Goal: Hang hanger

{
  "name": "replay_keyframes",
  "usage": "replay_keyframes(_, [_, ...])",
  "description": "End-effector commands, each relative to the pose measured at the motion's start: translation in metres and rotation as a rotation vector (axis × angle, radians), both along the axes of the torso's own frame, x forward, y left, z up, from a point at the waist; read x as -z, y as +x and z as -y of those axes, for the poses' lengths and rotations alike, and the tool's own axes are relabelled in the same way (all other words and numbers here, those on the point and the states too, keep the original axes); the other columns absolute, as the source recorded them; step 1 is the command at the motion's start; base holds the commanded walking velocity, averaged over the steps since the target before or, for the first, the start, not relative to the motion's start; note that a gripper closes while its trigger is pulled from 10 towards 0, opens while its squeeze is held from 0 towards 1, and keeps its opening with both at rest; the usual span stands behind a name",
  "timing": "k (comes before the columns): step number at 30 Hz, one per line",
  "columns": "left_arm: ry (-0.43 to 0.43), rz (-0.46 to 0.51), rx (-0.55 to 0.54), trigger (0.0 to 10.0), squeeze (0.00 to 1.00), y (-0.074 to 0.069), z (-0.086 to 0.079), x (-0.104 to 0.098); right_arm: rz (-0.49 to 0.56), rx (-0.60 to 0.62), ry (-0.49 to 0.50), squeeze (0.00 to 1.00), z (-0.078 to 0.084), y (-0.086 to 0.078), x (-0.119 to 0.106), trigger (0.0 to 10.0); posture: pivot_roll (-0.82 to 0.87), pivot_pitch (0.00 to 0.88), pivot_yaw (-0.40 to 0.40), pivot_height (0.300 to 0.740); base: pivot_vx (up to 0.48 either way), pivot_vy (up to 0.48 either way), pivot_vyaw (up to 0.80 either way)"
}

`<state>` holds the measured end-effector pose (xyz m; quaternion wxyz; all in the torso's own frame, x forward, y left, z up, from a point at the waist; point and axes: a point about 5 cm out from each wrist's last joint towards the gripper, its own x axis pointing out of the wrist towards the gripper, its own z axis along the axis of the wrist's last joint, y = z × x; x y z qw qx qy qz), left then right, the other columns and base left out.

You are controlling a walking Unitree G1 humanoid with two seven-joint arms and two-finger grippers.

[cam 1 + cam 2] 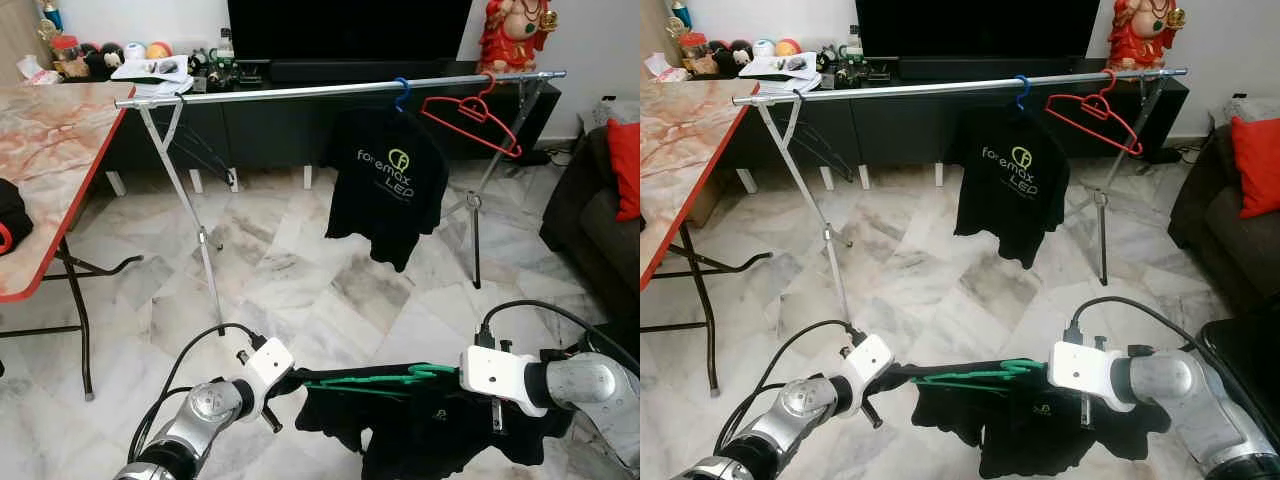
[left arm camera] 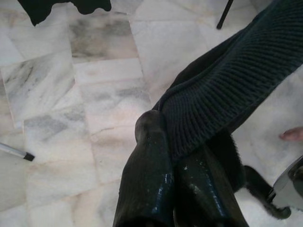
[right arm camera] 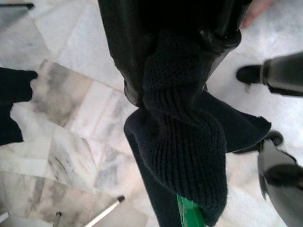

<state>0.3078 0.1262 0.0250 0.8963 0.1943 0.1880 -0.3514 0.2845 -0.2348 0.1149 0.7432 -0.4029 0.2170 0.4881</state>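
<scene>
A black shirt (image 1: 430,432) with a green hanger (image 1: 375,380) in its neck hangs low in front of me, held between both grippers. My left gripper (image 1: 292,383) is shut on the ribbed collar (image 2: 222,90) at one side. My right gripper (image 1: 448,373) is shut on the collar (image 3: 184,142) at the other side, and the green hanger (image 3: 190,215) shows just beyond it. Farther ahead stands a metal clothes rail (image 1: 300,92). It carries a black printed shirt (image 1: 385,185) on a blue hanger (image 1: 401,92) and a bare red hanger (image 1: 470,118).
A marble-topped folding table (image 1: 50,130) with a red edge stands at the left. A dark sofa (image 1: 600,225) with a red cushion (image 1: 625,165) is at the right. Behind the rail runs a black TV cabinet (image 1: 270,125). Marble floor lies between me and the rail's legs.
</scene>
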Motion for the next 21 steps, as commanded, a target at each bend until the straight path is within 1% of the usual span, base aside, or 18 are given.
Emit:
replay_keyframes(1, [0.04, -0.037, -0.008, 0.0, 0.0, -0.006, -0.009, 0.009, 0.031, 0.024, 0.038, 0.0, 0.004, 0.002, -0.01, 0.0, -0.1, 0.109, 0.003, 0.74, 0.0, 0.0, 0.0])
replay_keyframes(4, [0.048, -0.036, -0.008, 0.0, 0.0, -0.007, -0.009, 0.01, 0.031, 0.019, 0.017, 0.0, 0.006, 0.002, -0.01, 0.0, -0.1, 0.109, 0.002, 0.74, 0.0, 0.0, 0.0])
replay_keyframes(8, [0.066, -0.035, 0.004, 0.0, 0.0, -0.008, -0.008, 0.011, 0.018, 0.015, 0.062, 0.0, 0.004, 0.001, -0.014, 0.0, -0.1, 0.109, 0.002, 0.74, 0.0, 0.0, 0.0])
replay_keyframes(10, [0.068, -0.035, 0.005, 0.0, 0.0, -0.008, -0.008, 0.012, 0.013, 0.006, 0.042, 0.0, 0.005, 0.0, -0.013, 0.0, -0.1, 0.108, 0.001, 0.74, 0.0, 0.0, 0.0])
replay_keyframes(11, [0.071, -0.034, 0.008, 0.0, 0.0, -0.009, -0.007, 0.012, 0.008, 0.003, 0.012, 0.0, 0.007, -0.001, -0.011, 0.0, -0.1, 0.109, 0.001, 0.74, 0.0, 0.0, 0.0])
replay_keyframes(15, [0.079, -0.032, 0.016, 0.0, 0.0, -0.009, -0.006, 0.012, 0.0, 0.008, 0.033, 0.0, 0.007, -0.002, -0.01, 0.0, -0.1, 0.109, 0.002, 0.74, 0.0, 0.0, 0.0])
replay_keyframes(16, [0.08, -0.032, 0.016, 0.0, 0.0, -0.009, -0.007, 0.012, -0.004, 0.003, 0.025, 0.0, 0.007, -0.002, -0.009, 0.0, -0.1, 0.109, 0.002, 0.74, 0.0, 0.0, 0.0])
replay_keyframes(21, [0.086, -0.03, 0.013, 0.0, 0.0, -0.009, -0.009, 0.012, -0.02, -0.009, -0.094, 0.0, 0.013, -0.005, 0.0, 0.0, -0.09, 0.11, 0.001, 0.74, 0.0, 0.0, 0.0])
